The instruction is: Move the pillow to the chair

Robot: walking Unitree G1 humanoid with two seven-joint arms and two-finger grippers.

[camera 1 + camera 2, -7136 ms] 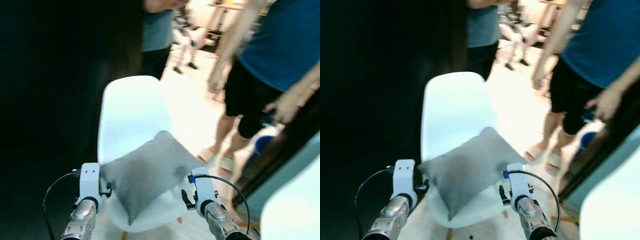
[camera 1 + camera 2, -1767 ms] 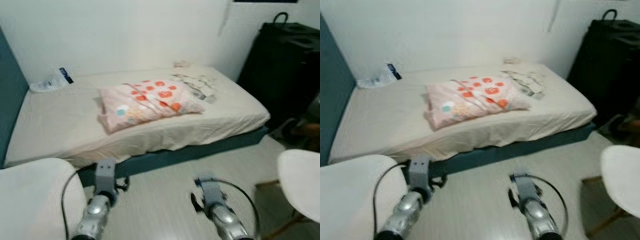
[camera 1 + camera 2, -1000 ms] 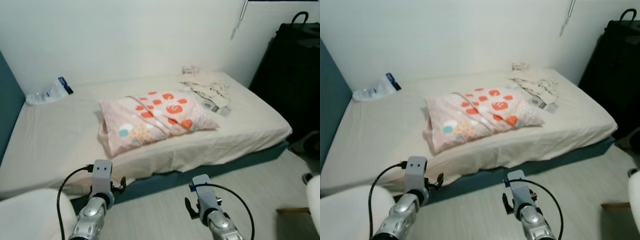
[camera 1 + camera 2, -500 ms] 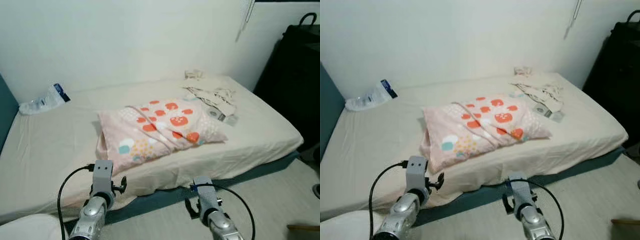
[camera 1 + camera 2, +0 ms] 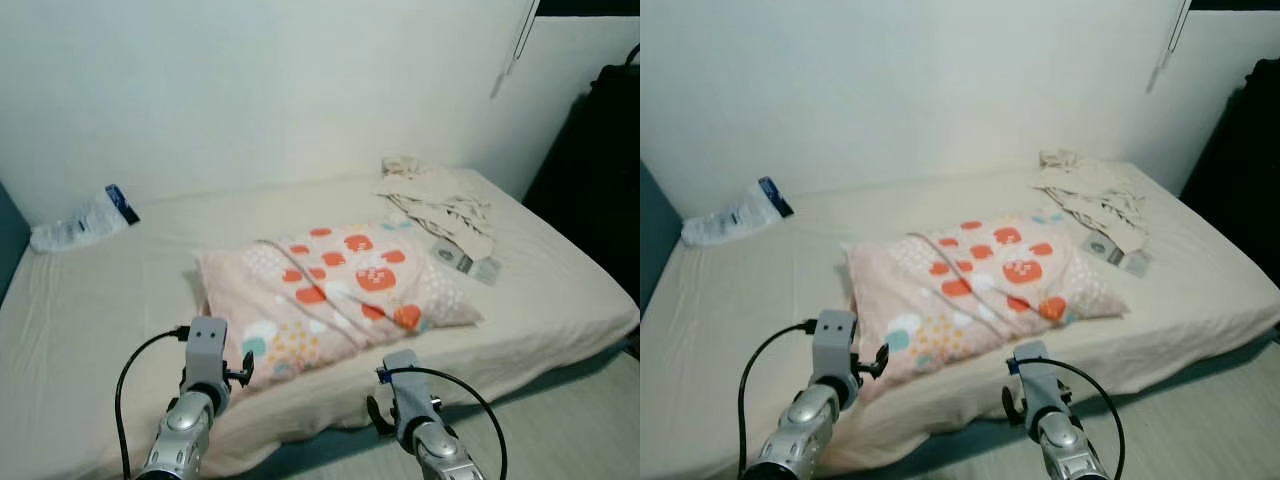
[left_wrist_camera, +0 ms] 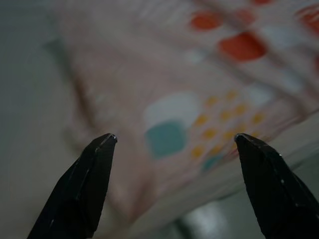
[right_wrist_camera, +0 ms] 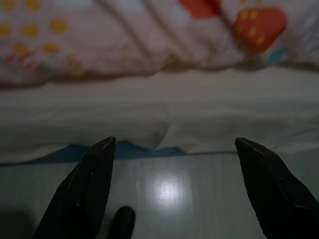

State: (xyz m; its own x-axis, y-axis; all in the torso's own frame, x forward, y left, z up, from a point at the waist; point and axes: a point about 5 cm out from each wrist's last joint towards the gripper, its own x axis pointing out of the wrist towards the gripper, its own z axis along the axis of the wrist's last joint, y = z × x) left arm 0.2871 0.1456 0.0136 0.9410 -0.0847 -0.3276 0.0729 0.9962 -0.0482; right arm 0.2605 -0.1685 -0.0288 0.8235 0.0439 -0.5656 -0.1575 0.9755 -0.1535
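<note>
Pillow (image 5: 335,292) lies near bed (image 5: 90,330) front edge | left gripper (image 6: 172,144), right gripper (image 7: 172,144) spread wide, empty | opposite ends should be pinched deeply.

Soft printed cloth pillow (image 5: 340,290) lies on a matt, creased bed (image 5: 110,310) sheet; the floor (image 7: 199,199) is glossy, reflecting light.

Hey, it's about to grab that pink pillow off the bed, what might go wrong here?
1. Both tools are open and short of the pillow; the left tool faces its corner, the right tool faces the sheet below it and may pinch that instead.
2. The pillow is wide and soft, so a corner grip may let it sag or slip.
3. The crumpled cloth lies close by and could be dragged along.
</note>
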